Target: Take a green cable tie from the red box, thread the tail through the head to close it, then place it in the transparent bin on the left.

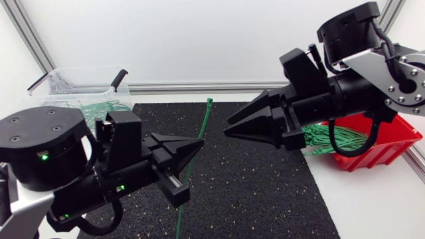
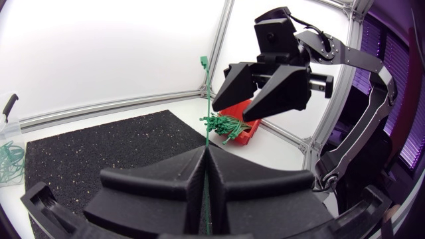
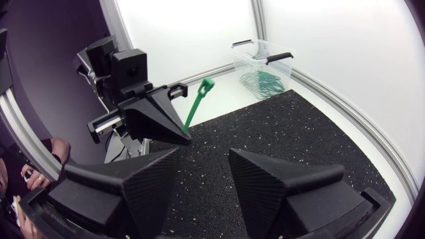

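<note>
While the left gripper [image 1: 198, 143] presses its fingers fully together on a green cable tie [image 1: 206, 118], the tie stands nearly upright over the black mat [image 1: 265, 192], head uppermost. The right gripper [image 1: 229, 126] hangs just beside the tie, its fingers spread apart and holding nothing. More green ties lie in the red box [image 1: 388, 149] at right; closed loops lie in the transparent bin [image 1: 66, 85] at left.

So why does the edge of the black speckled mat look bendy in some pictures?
Right wrist view: the fisheye lens bows the edge of the black speckled rubber mat into a curve; left wrist view: the edge bends far less; head view: edges run straight, though the thin green plastic cable tie gets hard to see against the dark mat.
</note>
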Motion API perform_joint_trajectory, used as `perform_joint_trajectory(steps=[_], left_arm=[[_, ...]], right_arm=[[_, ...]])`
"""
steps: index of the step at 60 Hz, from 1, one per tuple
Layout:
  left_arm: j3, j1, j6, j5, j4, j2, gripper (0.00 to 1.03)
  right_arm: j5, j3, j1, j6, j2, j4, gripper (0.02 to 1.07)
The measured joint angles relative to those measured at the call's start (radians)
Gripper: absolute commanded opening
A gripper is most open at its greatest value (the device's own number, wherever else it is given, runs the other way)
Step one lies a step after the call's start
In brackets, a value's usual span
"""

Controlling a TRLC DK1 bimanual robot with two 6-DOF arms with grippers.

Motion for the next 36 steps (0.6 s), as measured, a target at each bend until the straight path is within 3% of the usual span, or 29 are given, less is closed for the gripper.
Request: perform_joint_trajectory(steps=[15,27,36], left_arm=[[0.005,-0.006,-0.026,0.052,-0.014,-0.002,0.04],[0.008,-0.019,-0.037,0.078,-0.024,-0.002,0.04],[0.009,-0.031,-0.045,0.089,-0.034,-0.004,0.04]], right_arm=[[-0.1,-0.001,0.029,-0.064,0.006,0.0,0.6],[-0.121,-0.001,0.042,-0.079,0.048,0.0,0.6],[-0.138,-0.001,0.047,-0.082,0.058,0.0,0.45]])
